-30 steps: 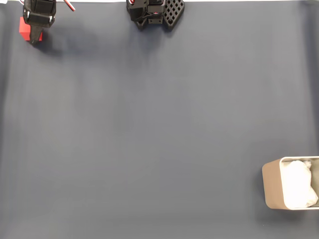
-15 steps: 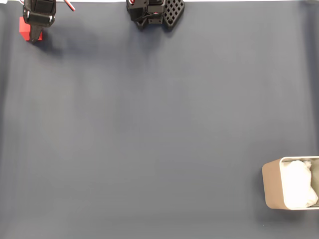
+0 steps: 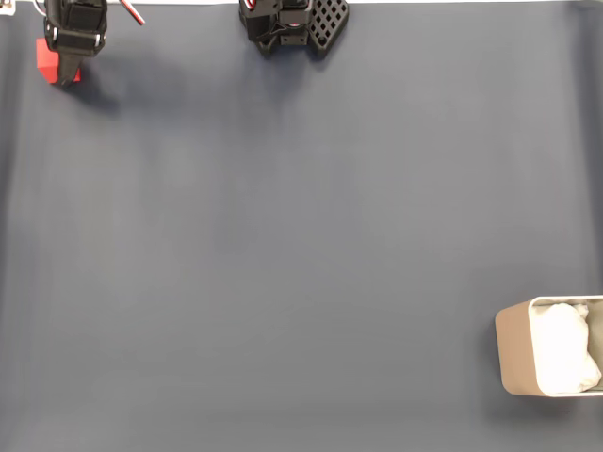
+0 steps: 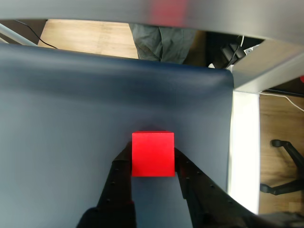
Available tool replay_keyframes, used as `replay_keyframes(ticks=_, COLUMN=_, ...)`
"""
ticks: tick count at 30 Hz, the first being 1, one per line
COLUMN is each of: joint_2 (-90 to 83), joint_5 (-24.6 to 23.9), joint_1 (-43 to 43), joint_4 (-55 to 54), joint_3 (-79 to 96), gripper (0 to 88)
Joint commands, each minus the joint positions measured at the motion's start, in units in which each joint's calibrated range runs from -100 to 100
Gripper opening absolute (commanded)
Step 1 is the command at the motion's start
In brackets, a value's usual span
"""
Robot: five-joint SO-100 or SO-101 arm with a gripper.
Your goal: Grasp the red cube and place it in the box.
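Observation:
In the fixed view the red cube (image 3: 43, 56) sits at the far top left of the dark blue mat, partly covered by my black gripper (image 3: 60, 68). The wrist view has the red cube (image 4: 152, 153) between the two black fingers (image 4: 119, 178), which press against its left and right sides, so my gripper (image 4: 152, 164) is shut on it. The cube rests low, at or just above the mat. The beige box (image 3: 513, 353) with white wadding (image 3: 565, 348) inside stands at the bottom right edge, far from the gripper.
The arm's black base (image 3: 292, 24) is at the top centre of the fixed view. In the wrist view the mat's edge and a white table rim (image 4: 244, 142) lie just right of the cube, with wooden floor and a chair base (image 4: 285, 166) beyond.
The gripper and the cube have shifted very slightly at the top left corner. The box has not moved.

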Motion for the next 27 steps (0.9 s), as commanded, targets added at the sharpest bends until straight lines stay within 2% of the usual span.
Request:
replay_keyframes(ticks=1, joint_2=-3.57, joint_5=0.0, joint_1=-1.89, joint_4=2.59, joint_3=-4.1, gripper=11.3)
replay_keyframes(ticks=7, joint_2=-4.87, joint_5=-0.34, joint_1=-4.95, joint_4=6.03, joint_3=-8.48, gripper=11.2)
replay_keyframes(ticks=15, joint_2=-6.09, joint_5=-1.37, joint_1=-11.41, joint_4=16.03, joint_3=-17.97, gripper=10.7)
replay_keyframes(ticks=27, joint_2=-7.91, joint_5=-0.98, joint_1=-20.07, joint_4=21.6, joint_3=-24.53, gripper=10.3)
